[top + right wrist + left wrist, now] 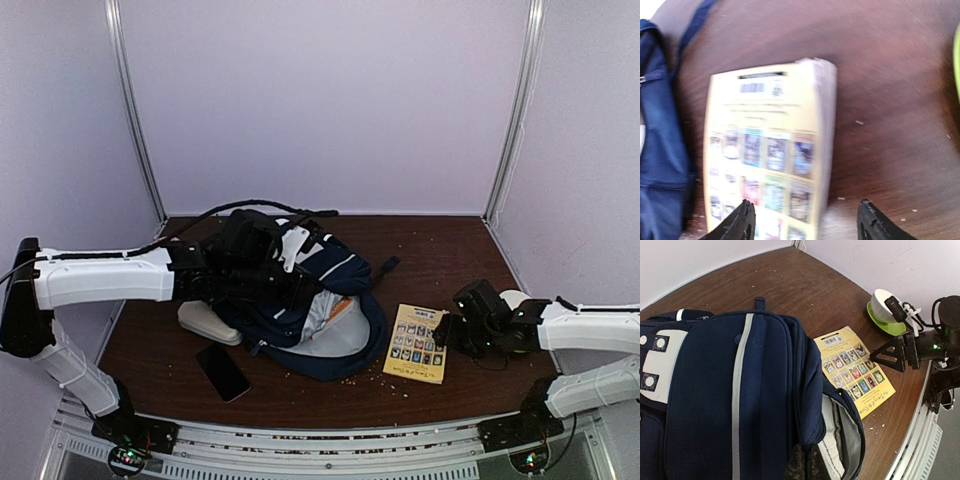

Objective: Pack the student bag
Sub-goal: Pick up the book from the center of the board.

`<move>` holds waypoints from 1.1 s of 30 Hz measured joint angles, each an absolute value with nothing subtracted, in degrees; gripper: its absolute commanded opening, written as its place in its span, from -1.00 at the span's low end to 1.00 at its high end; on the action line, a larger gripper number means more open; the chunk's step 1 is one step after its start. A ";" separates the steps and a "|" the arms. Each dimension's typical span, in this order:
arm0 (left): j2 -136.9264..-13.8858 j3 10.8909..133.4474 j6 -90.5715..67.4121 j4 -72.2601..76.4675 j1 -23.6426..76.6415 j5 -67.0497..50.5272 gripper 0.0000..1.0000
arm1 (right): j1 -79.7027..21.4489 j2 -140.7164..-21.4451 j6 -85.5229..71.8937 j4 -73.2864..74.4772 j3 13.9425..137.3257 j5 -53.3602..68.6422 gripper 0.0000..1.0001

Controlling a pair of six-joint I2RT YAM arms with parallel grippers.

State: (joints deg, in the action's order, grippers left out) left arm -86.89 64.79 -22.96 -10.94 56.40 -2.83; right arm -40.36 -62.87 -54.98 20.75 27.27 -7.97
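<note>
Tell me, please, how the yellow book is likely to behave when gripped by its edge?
The book looks a thin paperback, so it would probably sag if pinched by one edge. Its smooth cover may slip in the right gripper. Lying flat on the table, it should slide rather than tip.

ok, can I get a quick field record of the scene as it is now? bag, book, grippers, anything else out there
student bag: centre, open, light lining showing
left gripper: shut on the bag's opening edge
right gripper: open, low at the middle of the book's right side, fingers straddling one long edge
yellow book: lying flat beside the bag on the right arm's side, barcode side up
black phone: flat, near left of bag
beige pouch: against bag's left side
white bowl: on green saucer, beyond the right gripper
</note>
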 measured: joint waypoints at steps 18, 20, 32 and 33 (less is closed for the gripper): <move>-86.89 63.53 -23.14 -9.96 56.40 -3.44 -0.72 | -37.45 -66.28 -59.51 8.32 20.10 -2.20 -0.57; -86.85 63.51 -23.22 -10.04 56.36 -3.42 -0.64 | -37.45 -66.87 -59.92 6.79 19.79 -1.43 -0.71; -85.12 63.53 -23.00 -11.03 56.18 -3.68 -0.35 | -37.26 -60.51 -60.23 10.61 19.64 0.23 -1.00; -84.82 63.53 -23.00 -11.11 56.18 -3.68 -0.33 | -37.28 -59.37 -59.96 12.03 20.14 0.21 -1.00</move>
State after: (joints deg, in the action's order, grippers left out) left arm -84.82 63.53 -23.00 -11.11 56.18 -3.68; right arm -37.28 -59.37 -59.96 12.03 20.14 0.21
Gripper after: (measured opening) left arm 0.314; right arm 0.007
